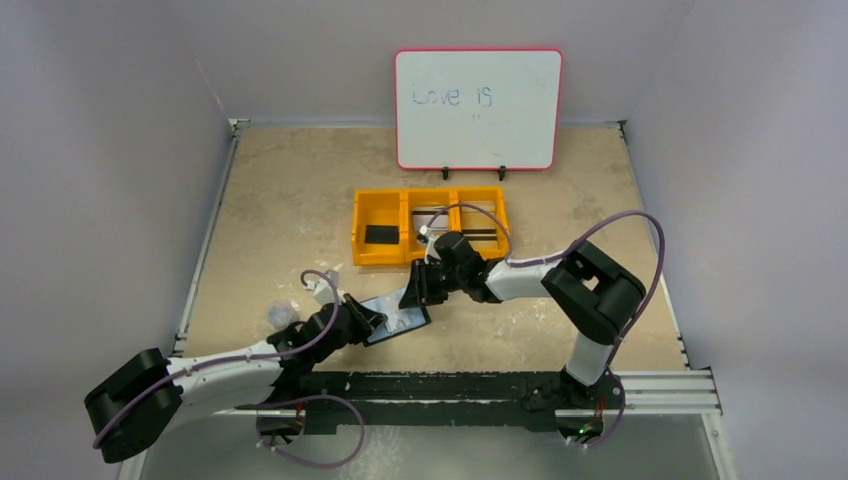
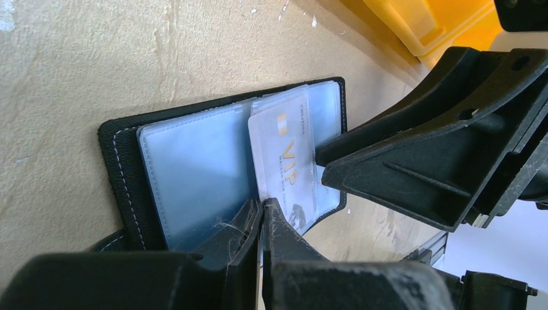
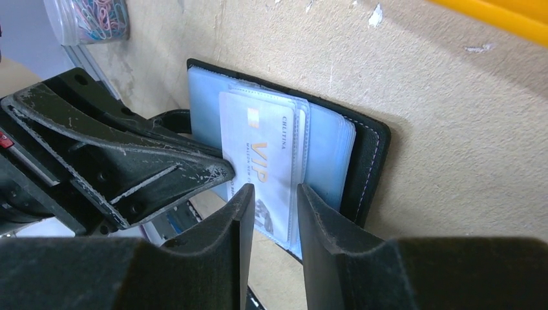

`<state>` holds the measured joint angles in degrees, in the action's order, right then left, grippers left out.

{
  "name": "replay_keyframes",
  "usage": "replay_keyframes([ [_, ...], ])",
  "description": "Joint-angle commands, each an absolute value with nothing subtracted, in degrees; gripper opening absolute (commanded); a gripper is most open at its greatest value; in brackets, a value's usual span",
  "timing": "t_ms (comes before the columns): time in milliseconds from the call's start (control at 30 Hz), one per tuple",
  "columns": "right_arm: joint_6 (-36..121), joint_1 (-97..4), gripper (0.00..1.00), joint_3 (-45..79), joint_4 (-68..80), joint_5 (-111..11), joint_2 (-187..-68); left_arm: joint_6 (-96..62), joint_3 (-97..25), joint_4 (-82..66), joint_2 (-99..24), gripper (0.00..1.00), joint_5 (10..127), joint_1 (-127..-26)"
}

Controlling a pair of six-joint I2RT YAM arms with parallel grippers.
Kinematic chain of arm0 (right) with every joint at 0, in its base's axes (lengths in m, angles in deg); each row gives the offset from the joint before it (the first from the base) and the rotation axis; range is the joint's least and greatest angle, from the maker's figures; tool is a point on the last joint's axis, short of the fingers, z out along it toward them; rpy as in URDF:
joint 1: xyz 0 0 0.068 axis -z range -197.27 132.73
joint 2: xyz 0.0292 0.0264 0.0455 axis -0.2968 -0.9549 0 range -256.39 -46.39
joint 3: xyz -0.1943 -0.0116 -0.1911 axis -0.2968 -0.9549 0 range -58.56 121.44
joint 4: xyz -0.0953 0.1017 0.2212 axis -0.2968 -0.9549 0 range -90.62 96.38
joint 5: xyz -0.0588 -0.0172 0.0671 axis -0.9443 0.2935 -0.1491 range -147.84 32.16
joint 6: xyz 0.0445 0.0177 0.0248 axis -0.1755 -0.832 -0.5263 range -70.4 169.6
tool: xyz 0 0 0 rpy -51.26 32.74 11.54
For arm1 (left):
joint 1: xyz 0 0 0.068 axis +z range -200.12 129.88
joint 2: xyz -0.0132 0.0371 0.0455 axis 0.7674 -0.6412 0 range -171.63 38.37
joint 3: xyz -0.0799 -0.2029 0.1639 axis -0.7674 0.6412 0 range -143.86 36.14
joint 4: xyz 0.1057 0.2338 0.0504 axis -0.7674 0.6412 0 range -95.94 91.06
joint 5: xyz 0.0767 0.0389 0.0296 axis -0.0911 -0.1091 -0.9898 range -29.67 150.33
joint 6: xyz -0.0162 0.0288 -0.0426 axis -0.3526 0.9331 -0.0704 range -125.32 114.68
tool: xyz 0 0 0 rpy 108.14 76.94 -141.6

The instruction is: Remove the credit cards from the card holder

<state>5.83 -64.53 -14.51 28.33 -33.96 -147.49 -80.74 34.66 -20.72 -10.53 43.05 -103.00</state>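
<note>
One credit card (image 3: pixel 265 168) sits between parted jaws of the right gripper (image 3: pixel 276 190) — left gripper (image 2: pixel 263 208) pinches the card holder (image 2: pixel 187 168).

On the whiteboard (image 1: pixel 478 108) at the back I read "Love is" in blue handwriting. The pale card (image 3: pixel 258 161) in front of me carries "VIP" in big gold letters and "CHLITINA" in small print near one edge. The fine line beside the gold letters is too small for me to read.
</note>
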Motion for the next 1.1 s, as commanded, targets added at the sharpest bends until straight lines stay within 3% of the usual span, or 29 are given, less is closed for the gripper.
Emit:
replay_keyframes([
  [0, 8.42, -64.71, 0.34, -12.96, 26.95, -37.57, -149.51, -78.73, 35.74, -19.97, -12.27, 0.00, 40.93, -103.12],
  [300, 8.86, -66.19, 0.35, -10.57, 17.71, -49.42, -149.73, -79.32, 35.17, -15.15, -12.34, 0.00, 39.40, -103.11],
  [800, 9.49, -66.80, 0.38, -9.99, 20.43, -42.17, -151.26, -82.21, 35.03, -11.91, -18.87, 0.00, 36.11, -103.12],
  [1067, 10.83, -67.10, 0.16, -7.41, 21.26, -40.79, -153.15, -81.56, 35.17, -13.46, -19.69, 0.00, 36.55, -103.08],
])
